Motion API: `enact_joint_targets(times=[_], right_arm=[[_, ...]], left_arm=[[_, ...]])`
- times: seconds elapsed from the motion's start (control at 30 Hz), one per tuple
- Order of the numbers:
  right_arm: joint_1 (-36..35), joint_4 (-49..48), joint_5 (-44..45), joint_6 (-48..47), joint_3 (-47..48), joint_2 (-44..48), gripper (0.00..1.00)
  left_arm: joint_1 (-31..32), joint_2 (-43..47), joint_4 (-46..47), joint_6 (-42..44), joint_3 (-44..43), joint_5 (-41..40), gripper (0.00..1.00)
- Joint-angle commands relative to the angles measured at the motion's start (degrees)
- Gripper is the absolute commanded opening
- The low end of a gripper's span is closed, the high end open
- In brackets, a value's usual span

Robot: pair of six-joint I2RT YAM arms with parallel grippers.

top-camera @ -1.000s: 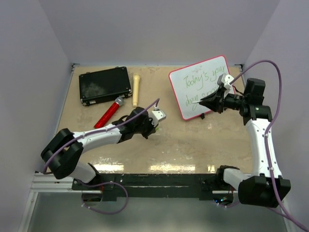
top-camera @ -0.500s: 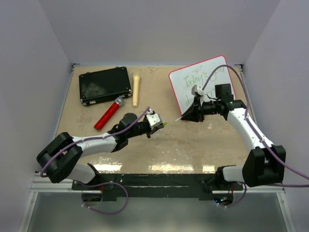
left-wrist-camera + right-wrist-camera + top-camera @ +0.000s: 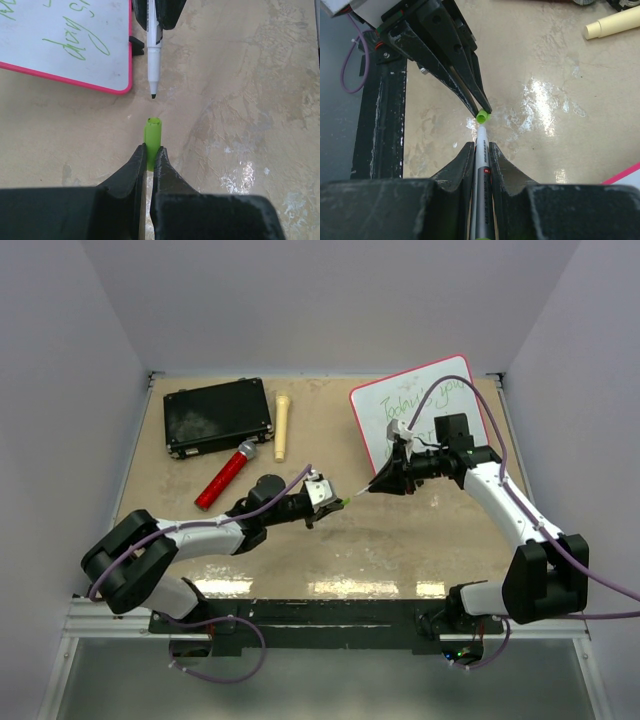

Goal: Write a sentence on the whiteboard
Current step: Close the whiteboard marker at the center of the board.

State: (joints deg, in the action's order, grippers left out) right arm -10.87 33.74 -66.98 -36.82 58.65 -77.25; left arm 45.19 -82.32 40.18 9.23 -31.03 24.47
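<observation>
- The black case (image 3: 218,417) lies flat at the back left of the table (image 3: 400,540).
- A red tube with a grey end (image 3: 226,474) lies slantwise just in front of the case, its grey end near the case's right front corner.
- A cream-coloured stick (image 3: 282,426) lies just to the right of the case, pointing front to back.
- The left gripper (image 3: 150,150) reaches toward the middle of the table. Its jaws are pressed together on the green cap (image 3: 152,135), pinching its rear end. The cap's open mouth points away from the fingers, toward the other arm.
- The marker (image 3: 154,55) points its dark tip at the cap's mouth, in line with it. The left wrist view shows a small gap between tip and cap, while the right wrist view shows them meeting, so contact cannot be told.
- The right gripper (image 3: 481,147) has its jaws clamped tight round the marker's grey barrel, with the white nib end sticking out ahead of the fingertips.
- The whiteboard (image 3: 368,440) lies at the back right of the table, turned at an angle, its near corner just beside the marker.
- The sentence (image 3: 398,406) runs in green cursive across the board in two lines. The right arm and its cable cover part of it.
</observation>
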Motion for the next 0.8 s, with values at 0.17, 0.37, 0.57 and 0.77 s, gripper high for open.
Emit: enact_joint_targets(times=[0.17,0.37,0.57,0.77], right_arm=[[-1.60,-3.06,0.53,1.49,0.59,-0.27,0.00],[-2.40,-3.85,1.24,2.10,0.23,-0.53,0.00],[-2.75,-4.29,2.29,2.45,-0.03,-0.71,0.00],[-3.28,-4.56,3.08,2.89,-0.21,-0.79,0.00]], left_arm=[[0.34,-0.91,3.59,0.87,-1.93,3.13,0.00],[0.43,-1.00,3.15,0.70,-2.20,3.30,0.00],[0.43,-1.00,2.80,0.52,-2.37,2.96,0.00],[0.34,-0.82,2.44,0.17,-2.37,2.51,0.00]])
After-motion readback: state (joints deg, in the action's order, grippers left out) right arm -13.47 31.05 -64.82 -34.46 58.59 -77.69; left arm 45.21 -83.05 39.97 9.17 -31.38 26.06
